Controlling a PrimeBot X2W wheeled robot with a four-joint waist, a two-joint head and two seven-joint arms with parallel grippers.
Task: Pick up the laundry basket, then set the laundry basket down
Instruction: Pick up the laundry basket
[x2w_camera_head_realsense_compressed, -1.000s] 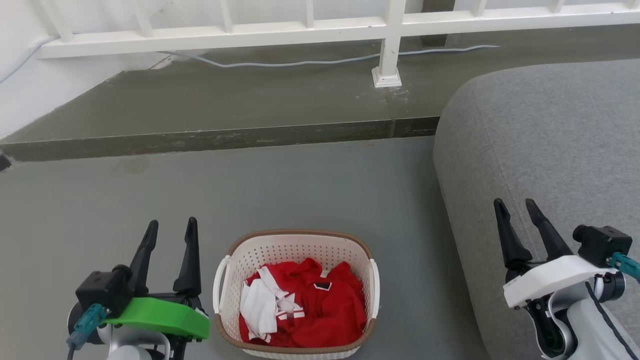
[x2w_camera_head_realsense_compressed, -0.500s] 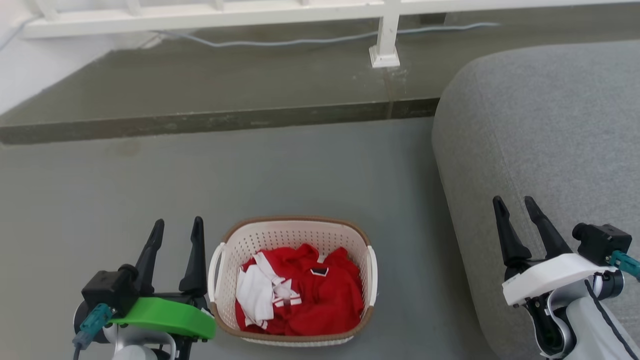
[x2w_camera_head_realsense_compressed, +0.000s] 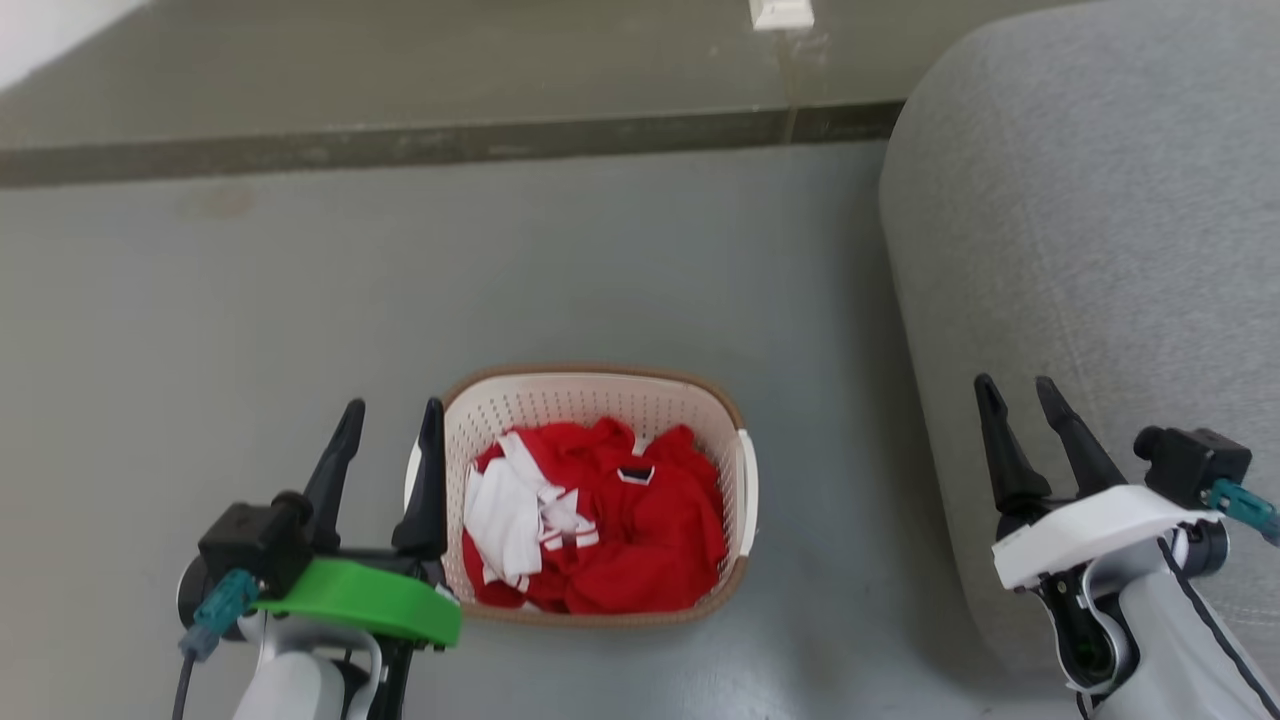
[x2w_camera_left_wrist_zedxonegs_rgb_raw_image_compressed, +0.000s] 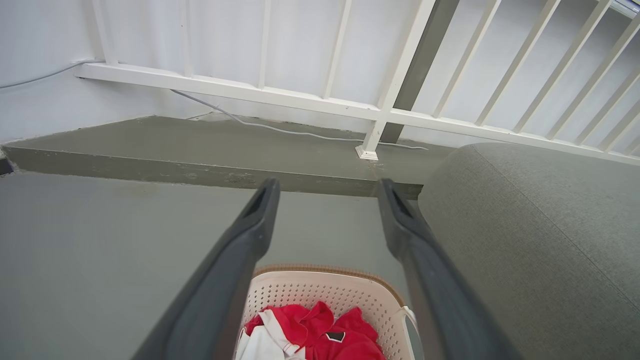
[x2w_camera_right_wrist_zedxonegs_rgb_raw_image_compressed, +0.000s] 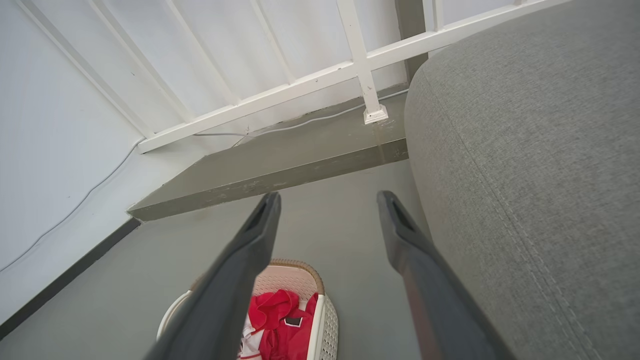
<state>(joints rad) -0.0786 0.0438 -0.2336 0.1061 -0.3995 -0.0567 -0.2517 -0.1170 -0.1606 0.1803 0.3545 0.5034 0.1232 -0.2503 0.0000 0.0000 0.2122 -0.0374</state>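
Note:
The laundry basket, cream-white and perforated with a brown rim, stands on the grey floor at the lower middle of the head view, holding red and white clothes. My left gripper is open just left of the basket's left handle, its inner finger overlapping the rim in the picture; I cannot tell whether it touches. My right gripper is open over the edge of the grey sofa, well right of the basket. The basket lies below the open left fingers. The basket also shows at the bottom of the right wrist view.
A large grey sofa fills the right side. A raised dark step crosses the far floor, with a white railing and its post base behind. A pale cable lies on the step.
The head camera has tilted down, so the railing and step have slid up the picture. The left gripper now stands closer to the basket's left side. Both grippers stay open.

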